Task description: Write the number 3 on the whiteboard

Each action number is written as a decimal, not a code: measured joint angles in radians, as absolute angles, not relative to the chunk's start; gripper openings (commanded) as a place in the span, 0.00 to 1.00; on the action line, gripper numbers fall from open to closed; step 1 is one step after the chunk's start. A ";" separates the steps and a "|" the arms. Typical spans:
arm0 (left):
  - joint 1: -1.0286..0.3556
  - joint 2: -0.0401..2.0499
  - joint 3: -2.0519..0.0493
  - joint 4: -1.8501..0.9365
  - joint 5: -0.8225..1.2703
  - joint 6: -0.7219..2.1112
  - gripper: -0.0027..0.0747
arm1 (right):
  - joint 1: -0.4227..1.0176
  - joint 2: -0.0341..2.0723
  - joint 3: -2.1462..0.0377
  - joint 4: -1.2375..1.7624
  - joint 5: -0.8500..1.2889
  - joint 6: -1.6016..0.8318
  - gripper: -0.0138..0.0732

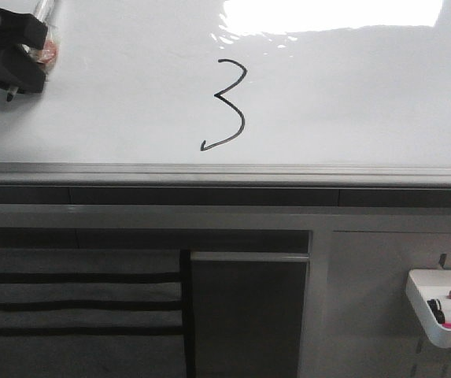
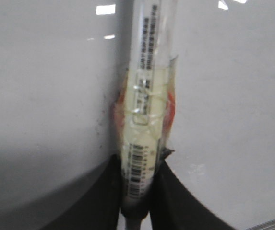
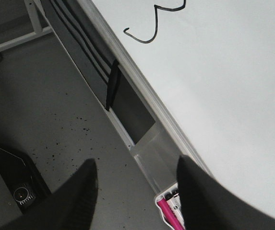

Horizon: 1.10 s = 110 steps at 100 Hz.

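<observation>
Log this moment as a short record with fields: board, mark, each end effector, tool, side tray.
board: large glossy white whiteboard with grey metal edge rail, glare at its far edge
mark: thin black hand-drawn number 3, complete with hooked tail, near the board's middle
left end effector: shut on a clear-barrelled marker pen wrapped in yellowish tape, at the board's far left, away from the digit
right end effector: open, empty, off the board over the grey floor
side tray: small white marker tray holding markers, below the board on the right
</observation>
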State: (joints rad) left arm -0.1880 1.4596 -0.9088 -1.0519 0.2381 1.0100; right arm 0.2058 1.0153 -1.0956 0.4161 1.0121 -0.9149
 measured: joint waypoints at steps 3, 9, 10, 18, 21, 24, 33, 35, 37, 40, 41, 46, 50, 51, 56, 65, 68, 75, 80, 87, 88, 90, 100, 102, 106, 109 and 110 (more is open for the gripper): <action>-0.188 1.460 -0.909 -1.052 0.238 1.010 0.31 | 0.206 1.015 -1.096 0.416 1.012 -0.915 0.54; -0.188 1.460 -0.909 -1.050 0.238 1.010 0.43 | 0.206 1.015 -1.096 0.416 1.014 -0.914 0.54; -0.188 1.460 -0.909 -1.047 0.238 1.010 0.44 | 0.206 1.015 -1.096 0.416 1.014 -0.914 0.54; -0.188 1.460 -0.909 -1.017 0.248 1.010 0.50 | 0.206 1.015 -1.096 0.414 1.017 -0.889 0.54; -0.188 1.456 -0.909 -0.997 0.250 1.010 0.51 | 0.206 1.015 -1.096 0.407 1.019 -0.868 0.54; -0.187 1.451 -0.909 -0.980 0.252 1.010 0.51 | 0.206 1.015 -1.100 0.393 1.022 -0.844 0.54; -0.174 1.415 -0.907 -0.929 0.274 1.010 0.51 | 0.206 1.015 -1.114 0.337 1.041 -0.734 0.54; -0.170 1.400 -0.907 -0.915 0.285 1.010 0.51 | 0.206 1.015 -1.115 0.319 1.043 -0.702 0.54; -0.164 1.384 -0.907 -0.907 0.298 1.010 0.51 | 0.206 1.015 -1.117 0.302 1.043 -0.669 0.54; -0.156 1.359 -0.907 -0.885 0.320 1.010 0.51 | 0.205 1.010 -1.117 0.279 1.043 -0.623 0.54; -0.152 1.352 -0.907 -0.880 0.333 1.010 0.51 | 0.204 1.008 -1.117 0.268 1.046 -0.598 0.54; -0.136 1.301 -0.907 -0.841 0.382 1.006 0.51 | 0.202 0.998 -1.117 0.230 1.048 -0.504 0.54; -0.123 1.256 -0.907 -0.800 0.423 0.996 0.51 | 0.196 0.985 -1.117 0.198 1.048 -0.419 0.54; -0.121 1.240 -0.907 -0.791 0.439 0.993 0.51 | 0.194 0.982 -1.117 0.193 1.049 -0.405 0.54; -0.106 1.185 -0.907 -0.713 0.498 0.946 0.51 | 0.185 0.965 -1.117 0.157 1.049 -0.308 0.54; -0.080 1.079 -0.907 -0.560 0.599 0.809 0.51 | 0.174 0.920 -1.086 0.100 1.014 -0.170 0.54; -0.072 1.045 -0.901 -0.495 0.620 0.742 0.51 | 0.172 0.902 -1.063 0.088 0.992 -0.138 0.54; -0.048 0.959 -0.872 -0.398 0.644 0.624 0.51 | 0.172 0.852 -0.998 0.070 0.919 -0.086 0.54; -0.027 0.897 -0.836 -0.367 0.638 0.573 0.51 | 0.172 0.814 -0.943 0.068 0.854 -0.068 0.54; -0.014 0.804 -0.760 -0.371 0.593 0.531 0.51 | 0.172 0.757 -0.857 0.068 0.753 -0.057 0.54; -0.014 0.795 -0.752 -0.374 0.580 0.529 0.51 | 0.172 0.746 -0.849 0.068 0.733 -0.056 0.54; -0.014 0.767 -0.725 -0.382 0.559 0.522 0.51 | 0.172 0.729 -0.823 0.068 0.706 -0.054 0.54; -0.026 0.634 -0.593 -0.411 0.445 0.511 0.51 | 0.172 0.649 -0.712 0.068 0.595 -0.050 0.49; -0.032 0.619 -0.565 -0.414 0.418 0.509 0.51 | 0.172 0.633 -0.691 0.068 0.574 -0.050 0.47; -0.042 0.577 -0.513 -0.418 0.373 0.506 0.51 | 0.172 0.603 -0.651 0.068 0.542 -0.050 0.42; -0.050 0.553 -0.481 -0.420 0.330 0.505 0.50 | 0.172 0.584 -0.627 0.068 0.511 -0.048 0.38; -0.052 0.542 -0.466 -0.422 0.321 0.505 0.50 | 0.172 0.580 -0.616 0.068 0.505 -0.048 0.35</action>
